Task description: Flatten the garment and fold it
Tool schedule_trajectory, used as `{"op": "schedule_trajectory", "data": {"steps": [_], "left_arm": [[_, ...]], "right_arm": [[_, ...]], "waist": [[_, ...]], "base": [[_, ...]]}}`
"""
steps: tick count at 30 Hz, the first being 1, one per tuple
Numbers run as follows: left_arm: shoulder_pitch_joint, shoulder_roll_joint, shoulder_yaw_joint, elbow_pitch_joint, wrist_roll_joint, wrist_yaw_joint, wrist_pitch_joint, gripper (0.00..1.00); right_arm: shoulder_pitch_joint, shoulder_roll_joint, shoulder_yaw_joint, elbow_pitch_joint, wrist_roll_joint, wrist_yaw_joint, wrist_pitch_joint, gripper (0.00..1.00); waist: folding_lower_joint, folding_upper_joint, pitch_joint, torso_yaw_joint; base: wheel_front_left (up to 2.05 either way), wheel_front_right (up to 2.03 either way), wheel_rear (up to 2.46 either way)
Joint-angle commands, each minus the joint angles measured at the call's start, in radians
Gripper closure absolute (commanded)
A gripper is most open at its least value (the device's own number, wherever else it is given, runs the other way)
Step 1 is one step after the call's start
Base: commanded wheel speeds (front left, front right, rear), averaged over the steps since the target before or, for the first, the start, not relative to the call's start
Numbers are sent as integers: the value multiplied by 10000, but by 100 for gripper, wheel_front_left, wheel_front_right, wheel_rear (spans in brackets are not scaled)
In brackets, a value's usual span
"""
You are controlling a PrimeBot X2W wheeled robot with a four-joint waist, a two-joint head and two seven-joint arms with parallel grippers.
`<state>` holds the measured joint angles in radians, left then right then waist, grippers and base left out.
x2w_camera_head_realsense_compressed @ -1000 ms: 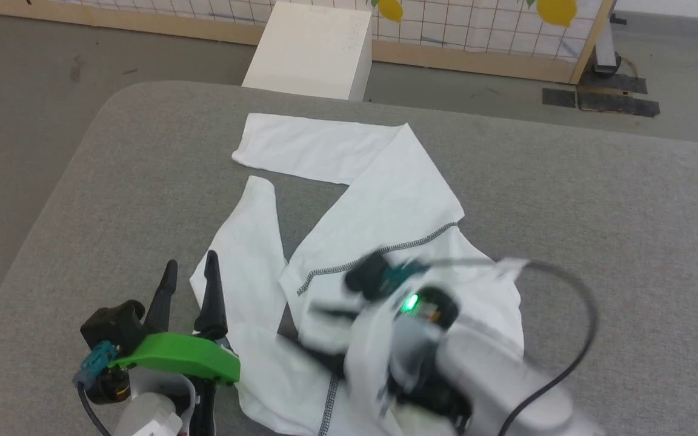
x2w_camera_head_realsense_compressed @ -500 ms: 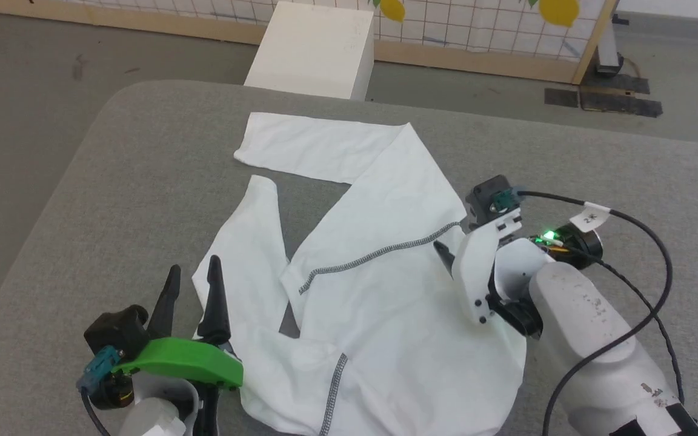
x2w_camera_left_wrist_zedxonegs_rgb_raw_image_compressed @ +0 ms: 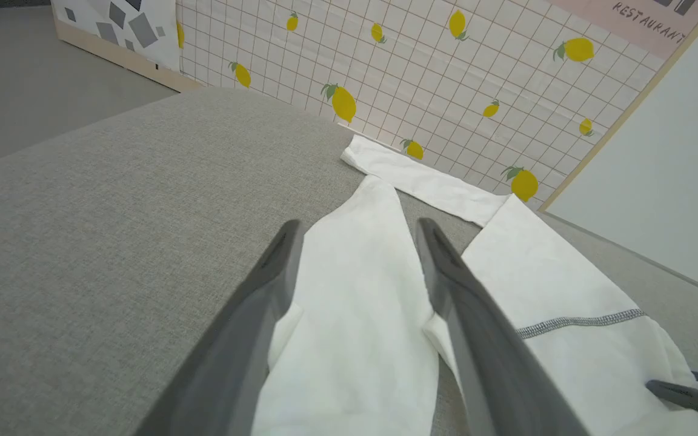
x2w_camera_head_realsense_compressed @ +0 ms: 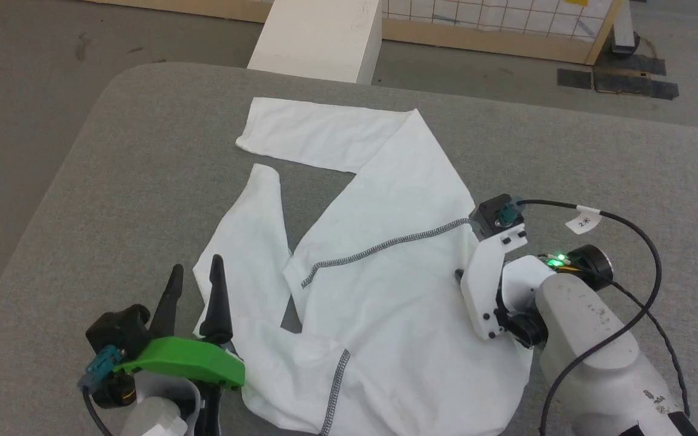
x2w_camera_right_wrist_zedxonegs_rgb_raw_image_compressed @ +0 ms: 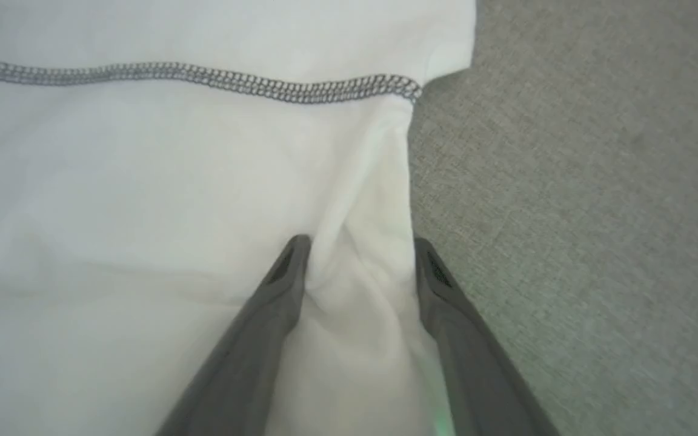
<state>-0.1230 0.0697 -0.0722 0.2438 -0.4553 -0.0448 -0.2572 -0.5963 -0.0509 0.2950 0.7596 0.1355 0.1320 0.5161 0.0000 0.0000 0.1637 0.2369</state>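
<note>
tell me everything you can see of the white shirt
The garment is white, soft-looking fabric with grey zigzag seams, lying crumpled and twisted, not flat, on the grey padded surface. One long strip reaches the far side, another runs toward the left gripper, whose open fingers point over it. The right gripper straddles a raised fold at its right edge.

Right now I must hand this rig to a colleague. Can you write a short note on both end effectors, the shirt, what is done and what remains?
Left end effector: open, over a long strip of the white shirt, holding nothing.
Right end effector: open, fingers astride a raised fold at the shirt's right edge, near the end of the grey zigzag seam; not yet pinched.
Shirt: on the grey padded surface, rumpled, its long parts bent and overlapping.
Done: nothing flattened or folded.
Left: pinch the fold, spread the shirt flat, then fold.
</note>
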Motion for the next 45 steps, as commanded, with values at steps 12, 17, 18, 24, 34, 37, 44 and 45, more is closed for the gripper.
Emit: {"op": "schedule_trajectory", "data": {"steps": [12, 17, 18, 24, 34, 37, 44, 45], "left_arm": [[183, -36, 221, 6, 223, -75, -45, 0], [311, -35, 218, -10, 215, -71, -45, 0], [316, -36, 198, -7, 212, -76, -45, 0], [284, -38, 83, 59, 170, -81, -8, 0], [-19, 157, -222, 285, 44, -169, 911, 0], [-831, 434, -699, 436, 237, -310, 1962, 0], [-3295, 905, -2576, 1413, 1108, -629, 5767, 0], [-3636, 1012, -2969, 1680, 1308, -688, 6381, 0]], "right_arm": [[798, 7, -2833, -2667, -71, -13, -1899, 100], [2673, 7, -5394, -4885, -434, -13, -1422, 100], [3063, 7, -5771, -5212, -390, -13, -1256, 100], [5489, 7, -6962, -6032, 464, -13, -123, 100], [5861, 7, -6248, -5903, 2590, -13, -1802, 0], [5632, 7, -6717, -6101, 1952, -13, -2476, 0], [5207, 7, -7190, -6476, 1497, -13, -2431, 0], [5166, 7, -7153, -6504, 1498, -13, -2391, 0]], "waist": [[0, 0, -513, -822], [0, 0, -692, -1217], [0, 0, -701, -1265], [0, 0, -692, -1586], [0, 0, -690, -2184], [0, 0, -638, -2279], [0, 0, -324, -2509], [0, 0, -249, -2583]], "base": [[0, 0, 0], [0, 0, 0], [0, 0, 0], [0, 0, 0], [0, 0, 0], [0, 0, 0], [0, 0, 0], [0, 0, 0]]}}
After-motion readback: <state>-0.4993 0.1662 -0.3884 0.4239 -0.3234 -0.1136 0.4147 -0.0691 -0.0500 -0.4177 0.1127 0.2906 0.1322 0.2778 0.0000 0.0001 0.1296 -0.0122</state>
